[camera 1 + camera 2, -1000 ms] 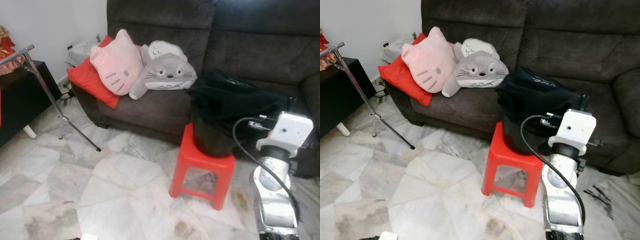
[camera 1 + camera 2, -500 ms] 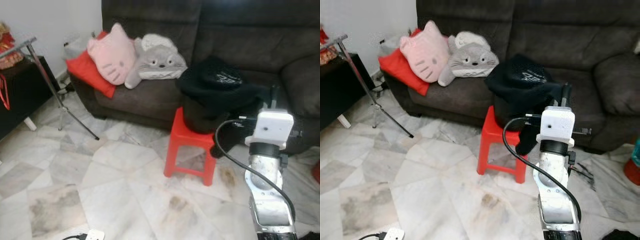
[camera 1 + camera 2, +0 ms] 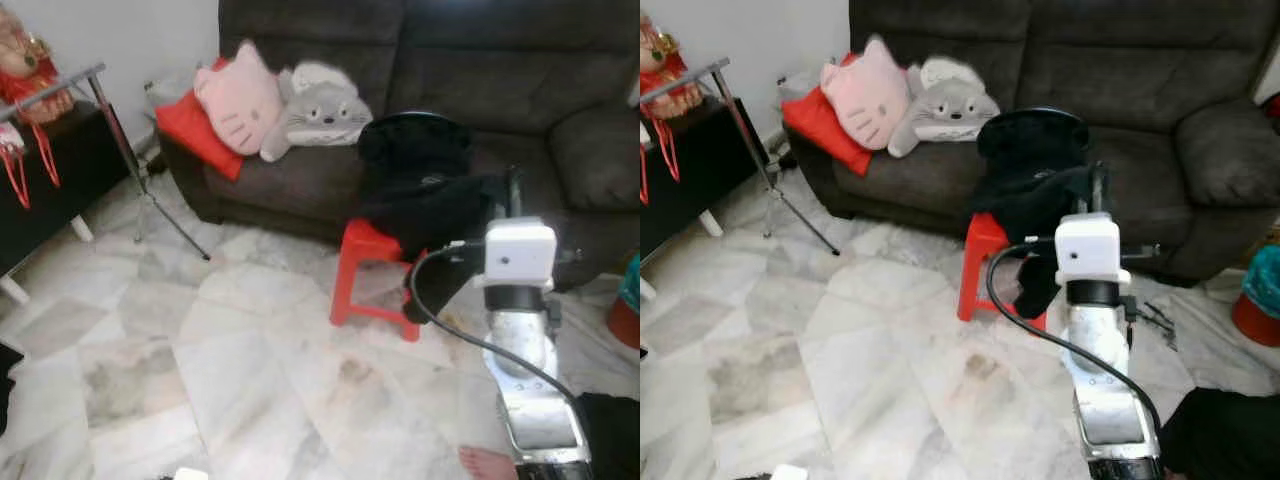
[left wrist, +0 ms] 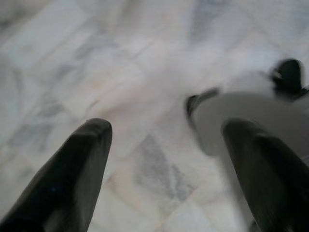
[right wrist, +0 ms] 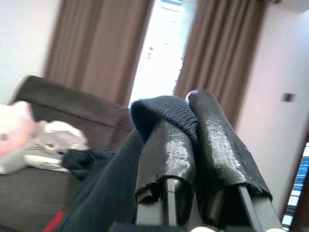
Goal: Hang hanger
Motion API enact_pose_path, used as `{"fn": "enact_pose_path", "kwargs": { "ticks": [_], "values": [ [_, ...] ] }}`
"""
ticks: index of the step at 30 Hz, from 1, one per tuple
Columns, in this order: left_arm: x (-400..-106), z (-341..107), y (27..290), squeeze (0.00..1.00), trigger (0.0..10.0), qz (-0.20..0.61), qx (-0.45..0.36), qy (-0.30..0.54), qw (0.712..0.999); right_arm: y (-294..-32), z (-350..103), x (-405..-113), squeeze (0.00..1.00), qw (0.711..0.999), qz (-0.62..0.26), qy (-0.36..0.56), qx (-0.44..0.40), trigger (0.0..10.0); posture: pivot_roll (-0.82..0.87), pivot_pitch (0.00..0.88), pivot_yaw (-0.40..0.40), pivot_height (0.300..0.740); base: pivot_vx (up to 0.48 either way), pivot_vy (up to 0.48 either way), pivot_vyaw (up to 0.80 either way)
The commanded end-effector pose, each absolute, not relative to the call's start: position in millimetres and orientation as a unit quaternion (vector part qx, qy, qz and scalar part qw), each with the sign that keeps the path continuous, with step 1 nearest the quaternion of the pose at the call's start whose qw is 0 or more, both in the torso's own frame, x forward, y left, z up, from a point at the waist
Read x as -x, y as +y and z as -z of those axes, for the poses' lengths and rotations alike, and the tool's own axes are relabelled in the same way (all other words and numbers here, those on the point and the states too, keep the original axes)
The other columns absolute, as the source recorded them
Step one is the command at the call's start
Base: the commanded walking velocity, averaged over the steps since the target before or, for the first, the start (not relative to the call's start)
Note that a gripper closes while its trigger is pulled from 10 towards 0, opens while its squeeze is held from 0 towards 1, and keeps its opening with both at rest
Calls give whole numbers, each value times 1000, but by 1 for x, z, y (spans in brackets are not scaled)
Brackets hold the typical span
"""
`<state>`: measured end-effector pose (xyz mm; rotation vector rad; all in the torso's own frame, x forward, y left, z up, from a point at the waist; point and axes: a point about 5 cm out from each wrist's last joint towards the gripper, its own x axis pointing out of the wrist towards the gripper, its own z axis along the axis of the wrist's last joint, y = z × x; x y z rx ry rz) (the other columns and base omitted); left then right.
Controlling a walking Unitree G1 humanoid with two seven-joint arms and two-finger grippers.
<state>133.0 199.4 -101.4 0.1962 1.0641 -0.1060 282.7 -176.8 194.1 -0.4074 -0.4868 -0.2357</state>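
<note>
Right gripper (image 5: 193,140) raised before sofa (image 3: 1160,90), fingers pinched on black garment (image 5: 111,183), which trails down to heap in black bucket (image 3: 1035,125) on red stool (image 3: 980,250). Hanger not discernible. Left gripper (image 4: 164,164) hangs over marble floor (image 4: 72,72), jaws wide, empty.

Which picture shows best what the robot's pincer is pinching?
The right wrist view: the right pincer is shut on dark knitted cloth, seen close up. The eye views show that cloth trailing toward the red plastic stool.
</note>
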Motion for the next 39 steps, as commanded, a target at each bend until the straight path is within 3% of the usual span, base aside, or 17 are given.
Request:
{"fn": "enact_pose_path", "kwargs": {
  "ticks": [1, 8, 11, 12, 14, 19, 20, 39],
  "values": [
    [-132, 102, 200, 0, 10000, 60, -99, 510, 853, -173, -201, -283, 0, 939, 109, -254, 204, 10000, -163, 0, 12, 740, 0, 0, 0],
    [-125, 97, 233, 0, 10000, 41, -105, 513, 851, -187, -206, -289, 0, 938, 130, -252, 200, 10000, -165, 0, 16, 740, 0, 0, 0],
    [-118, 97, 239, 0, 10000, 40, -106, 516, 849, -186, -196, -294, 0, 952, 106, -217, 190, 10000, -170, 0, 16, 740, 0, 0, 0],
    [-118, 97, 239, 0, 10000, 40, -106, 516, 849, -186, -196, -294, 0, 952, 106, -217, 190, 10000, -170, 0, 16, 740, 0, 0, 0],
    [-112, 102, 222, 0, 10000, 52, -104, 519, 847, -189, -158, -298, 0, 974, 110, -126, 155, 10000, -170, 0, 17, 740, 0, 0, 0],
    [-118, 103, 213, 0, 10000, 57, -103, 515, 849, -201, -131, -296, 0, 982, 162, -48, 91, 10000, -153, 0, 22, 740, 0, 0, 0],
    [-120, 103, 212, 0, 10000, 54, -103, 515, 849, -204, -125, -295, 0, 983, 177, -37, 39, 10000, -151, 0, 21, 740, 0, 0, 0],
    [-131, 96, 227, 0, 10000, 38, -102, 502, 858, -197, -123, -301, 0, 989, 146, -23, 15, 10000, -139, 0, 16, 740, 0, 0, 0]
  ]
}}
